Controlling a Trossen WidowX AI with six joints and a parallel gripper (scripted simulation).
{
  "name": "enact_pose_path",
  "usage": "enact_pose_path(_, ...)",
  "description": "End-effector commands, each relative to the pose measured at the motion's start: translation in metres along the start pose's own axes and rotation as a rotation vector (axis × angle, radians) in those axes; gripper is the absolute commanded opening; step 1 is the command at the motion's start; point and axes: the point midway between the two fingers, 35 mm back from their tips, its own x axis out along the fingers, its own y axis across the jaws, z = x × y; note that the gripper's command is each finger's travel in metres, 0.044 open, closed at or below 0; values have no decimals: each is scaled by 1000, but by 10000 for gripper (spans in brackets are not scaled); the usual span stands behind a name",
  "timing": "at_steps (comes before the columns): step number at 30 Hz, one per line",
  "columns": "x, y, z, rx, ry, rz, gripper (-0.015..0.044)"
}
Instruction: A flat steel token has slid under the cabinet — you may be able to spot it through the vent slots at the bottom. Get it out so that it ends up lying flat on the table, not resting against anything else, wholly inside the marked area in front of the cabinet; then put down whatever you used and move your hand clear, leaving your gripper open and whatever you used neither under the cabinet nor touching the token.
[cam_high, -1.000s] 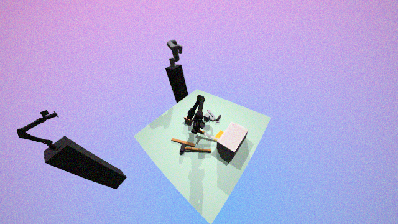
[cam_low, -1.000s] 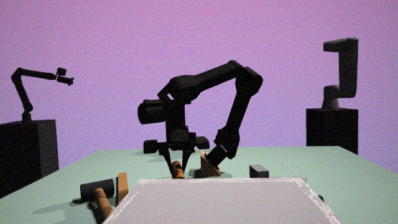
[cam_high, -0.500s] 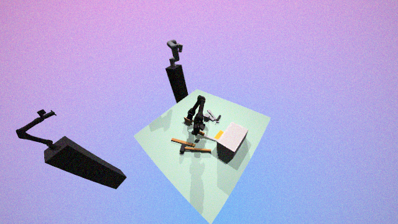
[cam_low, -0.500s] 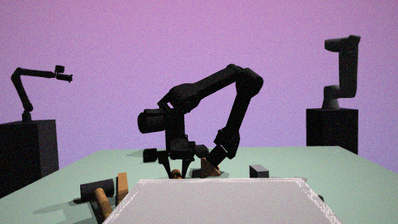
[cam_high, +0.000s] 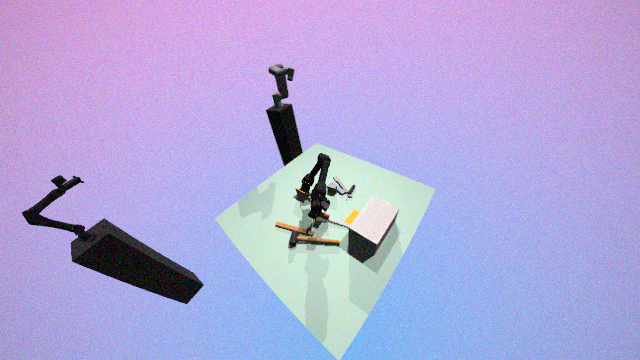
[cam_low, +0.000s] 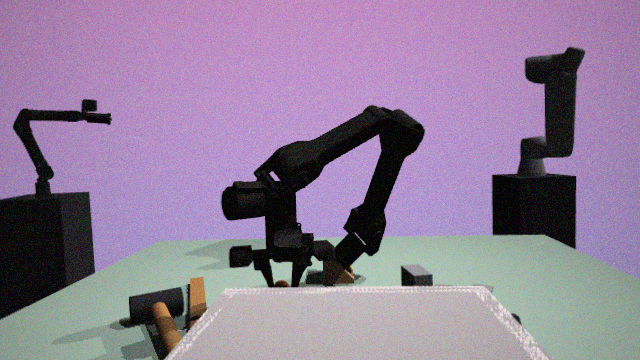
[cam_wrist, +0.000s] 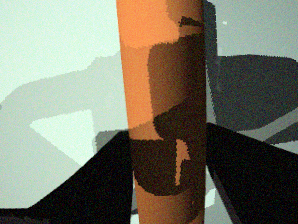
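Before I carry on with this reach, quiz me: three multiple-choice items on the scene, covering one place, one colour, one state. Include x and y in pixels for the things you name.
1. Where is the yellow-orange patch (cam_high: 352, 216)?
A) On the cabinet's top
B) Beside the cabinet (cam_high: 375, 220) (cam_low: 360, 325)
C) Under the mallet

2. What colour is the mallet's head (cam_high: 293, 238) (cam_low: 156, 303)?
A) Black
B) Red
C) White

3. How do the jaws stand?
A) Wide open, holding nothing
B) Fully shut on nothing
C) Closed on an orange-brown handle (cam_high: 324, 215) (cam_wrist: 167, 95)

1 B: the top view shows it on the table by the cabinet's side.
2 A: it looks black in the top and exterior views.
3 C: the wrist view shows the handle between both fingers.
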Motion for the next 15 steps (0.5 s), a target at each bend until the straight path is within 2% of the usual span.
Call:
enact_pose_path(1,10,2,-7,12,40,6,0)
enact_pose_path(3,11,2,-7,13,40,6,0)
enact_pose_path(10,4,0,-1,5,-3,1,184)
enact_pose_path(13,5,1,-1,4,-1,1,200)
enact_pose_path(15,5,1,-1,3,9,2,253)
